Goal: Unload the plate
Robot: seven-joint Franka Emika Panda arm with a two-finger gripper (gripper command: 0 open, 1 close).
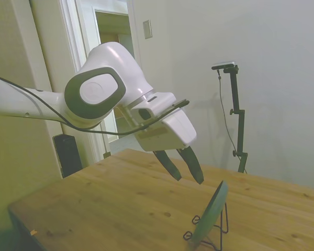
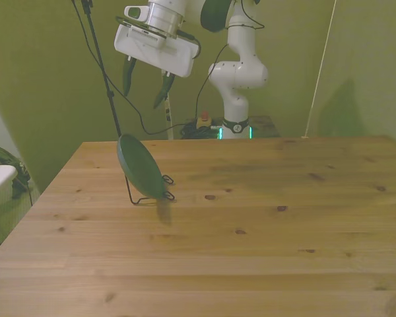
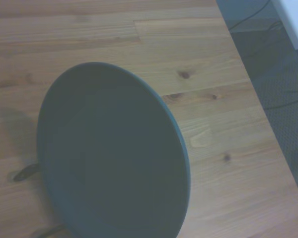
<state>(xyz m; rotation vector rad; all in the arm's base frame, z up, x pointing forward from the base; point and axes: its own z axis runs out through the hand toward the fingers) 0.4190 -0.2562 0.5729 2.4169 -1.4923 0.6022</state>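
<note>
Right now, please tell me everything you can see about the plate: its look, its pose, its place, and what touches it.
The plate is a round, shallow, muted grey-green dish with a raised rim and a smooth matte surface; nothing lies on it. It stands nearly on edge, leaning back in a thin black wire stand, which alone touches it. The stand sits on the wooden table, toward the front view's left. The gripper hangs open above the plate, well clear of it.

The plate [image 2: 140, 168] leans on edge in a wire stand [image 2: 153, 194] on the table [image 2: 264, 238], toward the front view's left
</note>
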